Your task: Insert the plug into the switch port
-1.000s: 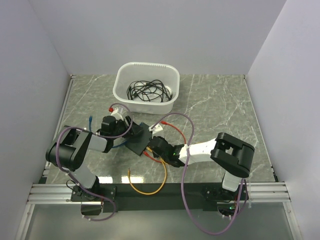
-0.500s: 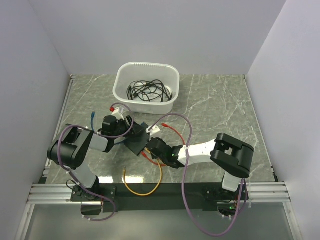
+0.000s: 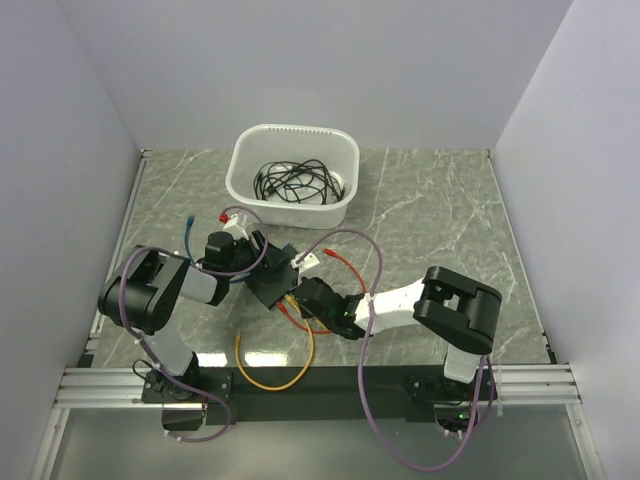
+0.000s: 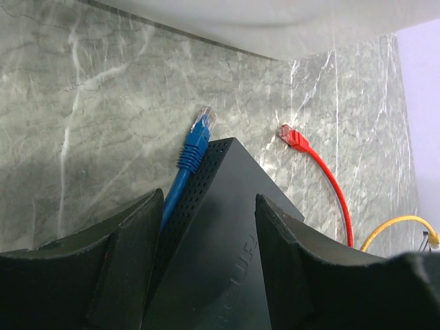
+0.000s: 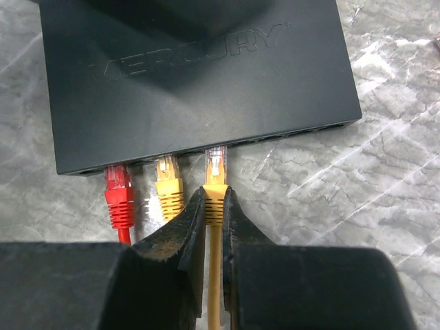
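The black switch (image 5: 199,75) lies flat with its port row facing my right gripper; it also shows in the top view (image 3: 272,278). A red plug (image 5: 117,187) and a yellow plug (image 5: 168,184) sit in two ports. My right gripper (image 5: 214,203) is shut on the boot of a second yellow plug (image 5: 216,172), whose clear tip is at the mouth of the neighbouring port. My left gripper (image 4: 210,268) straddles the switch's far corner (image 4: 227,227) with a finger on each side, part open. In the top view the left gripper (image 3: 247,258) and right gripper (image 3: 303,293) meet at the switch.
A white tub (image 3: 293,175) of black cables stands behind. A blue plug (image 4: 197,137) and a loose red plug (image 4: 292,137) lie by the switch's far side. The yellow cable (image 3: 268,362) loops toward the near edge. Purple arm cables arch overhead.
My right gripper has pushed left toward the switch with the yellow plug. The yellow cable loop has slid left. The blue cable end has shifted up.
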`<state>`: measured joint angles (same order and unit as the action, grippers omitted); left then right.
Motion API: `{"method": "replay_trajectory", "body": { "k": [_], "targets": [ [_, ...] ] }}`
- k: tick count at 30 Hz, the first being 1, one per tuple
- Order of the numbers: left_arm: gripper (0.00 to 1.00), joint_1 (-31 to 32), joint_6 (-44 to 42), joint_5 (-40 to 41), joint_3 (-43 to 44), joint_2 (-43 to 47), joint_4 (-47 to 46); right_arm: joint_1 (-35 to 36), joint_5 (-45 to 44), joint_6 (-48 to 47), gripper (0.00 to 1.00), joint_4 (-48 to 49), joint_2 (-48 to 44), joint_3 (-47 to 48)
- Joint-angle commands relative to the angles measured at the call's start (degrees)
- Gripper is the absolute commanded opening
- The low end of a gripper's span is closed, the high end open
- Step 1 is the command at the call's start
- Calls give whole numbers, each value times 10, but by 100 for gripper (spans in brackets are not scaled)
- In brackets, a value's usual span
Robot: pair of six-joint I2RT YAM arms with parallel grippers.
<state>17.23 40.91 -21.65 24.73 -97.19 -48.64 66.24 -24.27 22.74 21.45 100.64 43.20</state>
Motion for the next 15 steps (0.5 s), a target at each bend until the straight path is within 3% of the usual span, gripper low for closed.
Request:
{"method": "replay_trajectory", "body": {
  "k": [1,11,15],
  "targets": [
    [61,17,1,-37,-23,-19,7,3,13,-1,0,110,-4,-14],
    [61,37,8,-30,-68,-10,-22,-11,28,-16,0,134,-15,-22],
    [61,49,6,-21,-83,-3,-27,-23,75,-45,0,118,-24,-13]
  ]
}}
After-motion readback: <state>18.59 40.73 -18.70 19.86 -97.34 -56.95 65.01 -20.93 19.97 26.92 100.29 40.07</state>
